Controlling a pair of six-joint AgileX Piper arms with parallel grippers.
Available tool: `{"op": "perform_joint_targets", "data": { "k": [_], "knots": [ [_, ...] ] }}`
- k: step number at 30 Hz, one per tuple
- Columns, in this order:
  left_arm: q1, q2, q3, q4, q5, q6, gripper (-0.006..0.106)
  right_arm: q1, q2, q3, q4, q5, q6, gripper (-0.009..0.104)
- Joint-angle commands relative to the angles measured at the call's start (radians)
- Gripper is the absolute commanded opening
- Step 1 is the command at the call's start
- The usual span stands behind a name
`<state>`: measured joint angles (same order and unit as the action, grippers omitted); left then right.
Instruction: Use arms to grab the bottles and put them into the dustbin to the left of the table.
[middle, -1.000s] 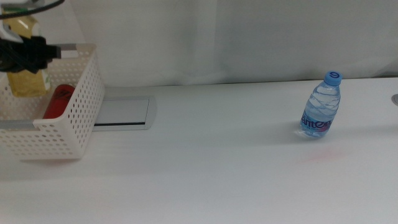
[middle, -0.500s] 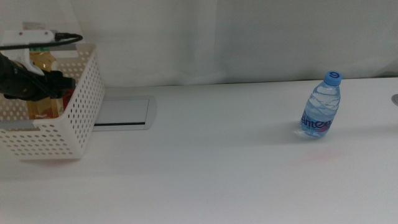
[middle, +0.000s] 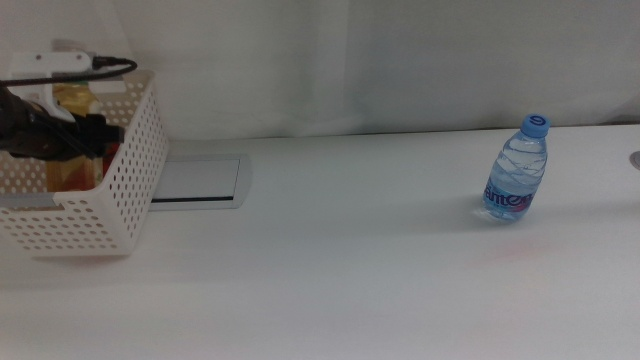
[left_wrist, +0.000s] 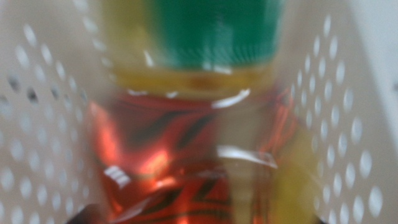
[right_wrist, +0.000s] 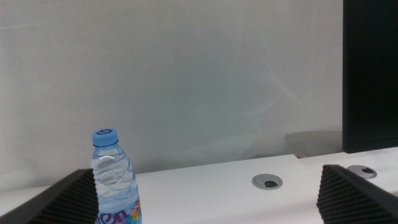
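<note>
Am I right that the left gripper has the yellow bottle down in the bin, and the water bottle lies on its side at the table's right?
Not quite: in the middle view the water bottle stands upright at the table's right, cap up. The rest holds: the left gripper has the yellow bottle down in the bin.

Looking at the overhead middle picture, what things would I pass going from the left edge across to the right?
The white dustbin, with the left gripper holding the yellow bottle inside it → the grey inset panel in the table → the blue-capped water bottle.
</note>
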<state>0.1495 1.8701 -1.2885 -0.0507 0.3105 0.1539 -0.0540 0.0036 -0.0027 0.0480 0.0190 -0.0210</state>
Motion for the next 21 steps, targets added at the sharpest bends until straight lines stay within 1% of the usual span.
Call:
{"op": "perform_joint_targets", "data": {
  "k": [1, 3, 5, 12, 21],
  "knots": [
    [0.001, -0.007, -0.009, -0.007, -0.066, -0.013, 0.075, -0.005, -0.035, 0.04, -0.003, 0.001, -0.006, 0.094],
    [0.001, -0.007, -0.009, -0.007, -0.084, -0.016, 0.082, -0.005, -0.035, 0.04, -0.003, 0.001, -0.006, 0.094],
    [0.001, -0.009, -0.009, -0.007, -0.1, -0.016, 0.086, -0.005, -0.035, 0.04, -0.003, 0.001, -0.006, 0.094],
    [0.001, -0.066, -0.009, -0.009, -0.097, -0.016, 0.085, -0.005, -0.035, 0.04, -0.003, 0.001, -0.006, 0.094],
    [0.001, -0.273, -0.009, -0.009, -0.006, -0.016, 0.085, -0.005, -0.035, 0.04, -0.003, -0.003, -0.006, 0.094]
  ]
}}
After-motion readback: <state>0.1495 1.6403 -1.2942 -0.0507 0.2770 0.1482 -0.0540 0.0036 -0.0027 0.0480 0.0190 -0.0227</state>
